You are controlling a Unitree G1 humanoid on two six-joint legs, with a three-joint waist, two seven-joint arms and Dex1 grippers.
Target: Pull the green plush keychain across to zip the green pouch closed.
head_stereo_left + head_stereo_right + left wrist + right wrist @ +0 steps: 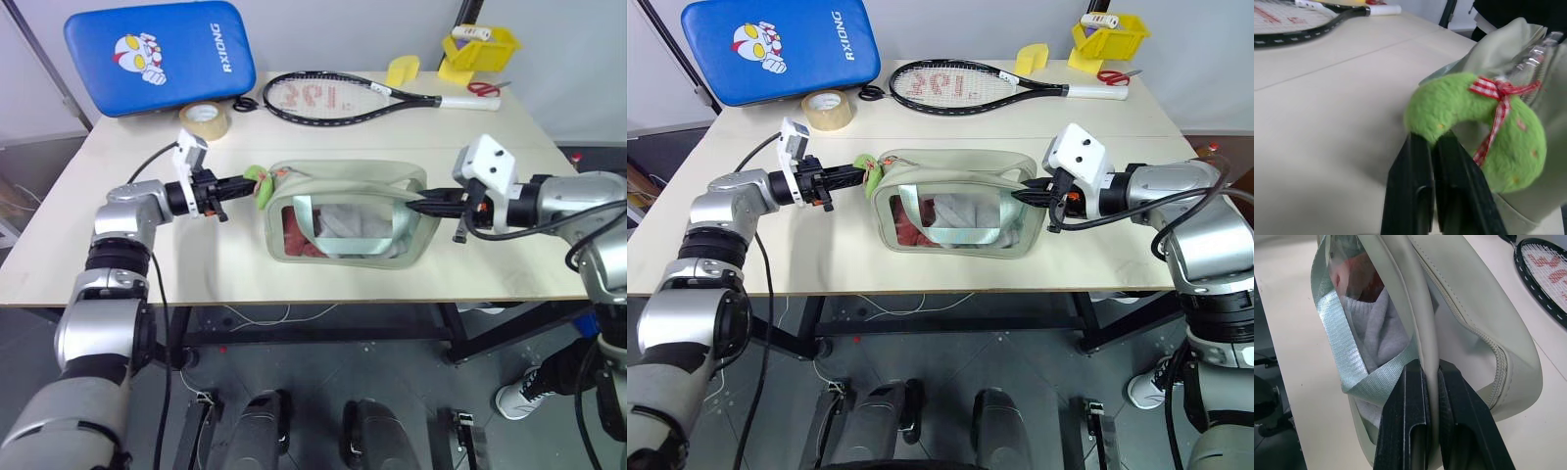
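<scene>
— Reaching in level from the pouch's left end, the left arm has its forearm stretched over the table (118, 264), and the left gripper (245, 183) has its two black fingers pressed together on the green plush keychain (1476, 125).

— Where does that keychain sit?

— At the top left corner of the green pouch (343, 211), right at the zipper. In the left wrist view it is a fuzzy ring with a red checked ribbon, and the fingers pinch its lower rim.

— And the other arm?

— It comes in from the right, elbow out, wrist tipped a little downward. The right gripper (1024, 195) is clamped on the pouch's right end; the right wrist view shows the pale edge seam squeezed between the fingers (1405, 426).

— How does the pouch lie?

— Upright on its long edge near the table's middle, clear window toward the robot, red and white contents and mint straps showing through. Its top zipper gapes open.

— Anything else up there?

— A tennis racket (333, 98), a roll of tape (205, 120) and a blue padded case (157, 54) lie well behind the pouch.
</scene>
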